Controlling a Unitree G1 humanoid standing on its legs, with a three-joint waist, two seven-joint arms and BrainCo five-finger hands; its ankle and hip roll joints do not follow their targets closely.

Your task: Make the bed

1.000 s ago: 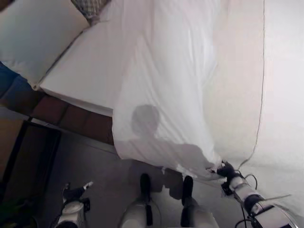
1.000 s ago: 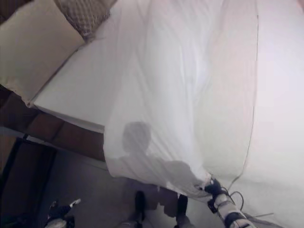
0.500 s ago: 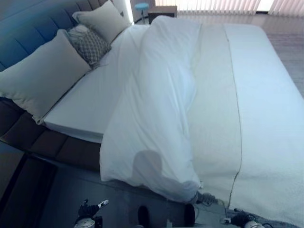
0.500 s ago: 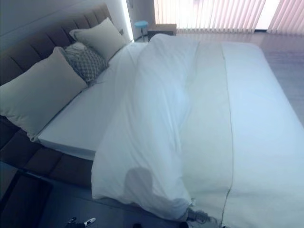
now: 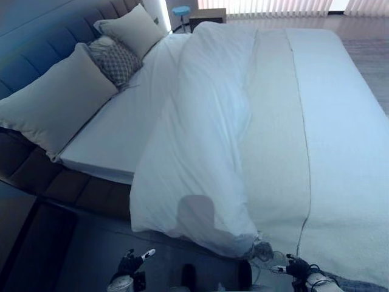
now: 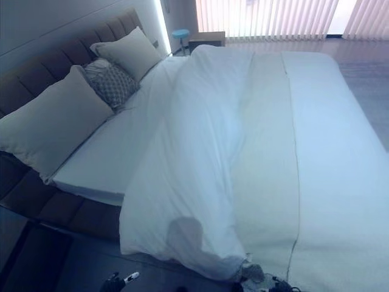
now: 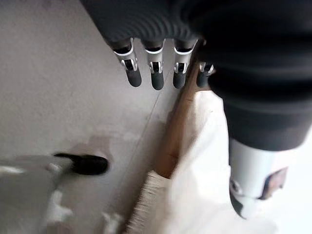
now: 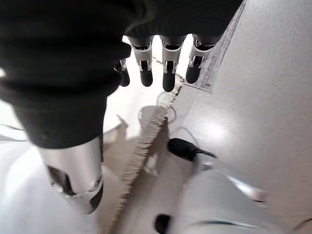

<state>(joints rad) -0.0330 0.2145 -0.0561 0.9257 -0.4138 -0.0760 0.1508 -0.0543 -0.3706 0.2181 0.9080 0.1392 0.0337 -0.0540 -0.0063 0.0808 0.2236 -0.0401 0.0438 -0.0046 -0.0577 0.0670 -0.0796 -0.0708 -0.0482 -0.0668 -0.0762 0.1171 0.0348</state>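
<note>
in the left eye view you are looking down at the bed (image 5: 109, 152), where the white duvet (image 5: 200, 140) is lying bunched crosswise over the middle, its lower corner spilling over the near edge toward the floor (image 5: 97, 249). a beige blanket (image 5: 340, 140) is covering the side to your right, touching the duvet along a long seam. bare sheet is showing on the side to your left, running up to three pillows (image 5: 55, 103) that are leaning at the headboard (image 5: 30, 61). your left hand (image 5: 130, 264) is hanging low over the floor, well apart from the bed, and your right hand (image 5: 296, 266) is sitting just beside the hanging duvet corner.

in the right eye view the duvet (image 6: 194, 158) is lying the same way, with a bedside table (image 6: 206, 38) beyond the far end.

in the left wrist view your left hand (image 7: 156, 73) is showing straight, relaxed fingers with nothing in them, above the floor and a fringed blanket edge (image 7: 146, 200).

in the right wrist view your right hand (image 8: 165, 68) is also holding its fingers out straight and empty; the fringed edge (image 8: 146, 141) seems to be lying just below the tips, though you cannot tell whether they touch.
</note>
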